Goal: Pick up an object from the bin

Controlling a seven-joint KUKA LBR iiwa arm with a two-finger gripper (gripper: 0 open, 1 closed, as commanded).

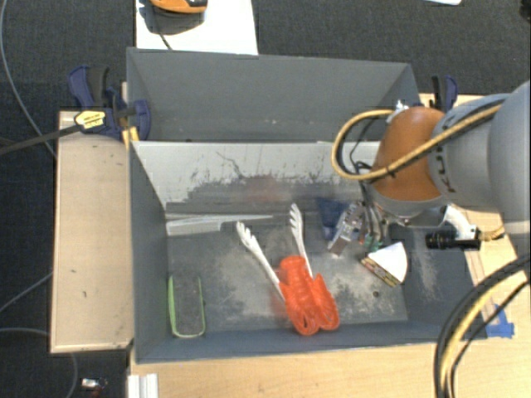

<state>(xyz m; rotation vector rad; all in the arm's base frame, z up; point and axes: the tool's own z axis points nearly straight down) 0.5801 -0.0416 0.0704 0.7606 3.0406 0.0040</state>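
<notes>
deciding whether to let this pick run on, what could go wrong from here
1. The tool hangs between a small blue object and a white wedge-shaped piece with a brown edge; it may nudge one away or catch both.
2. The tongs with white plastic arms and orange handle lie just to its left; one arm tip could get snagged and dragged.
</notes>
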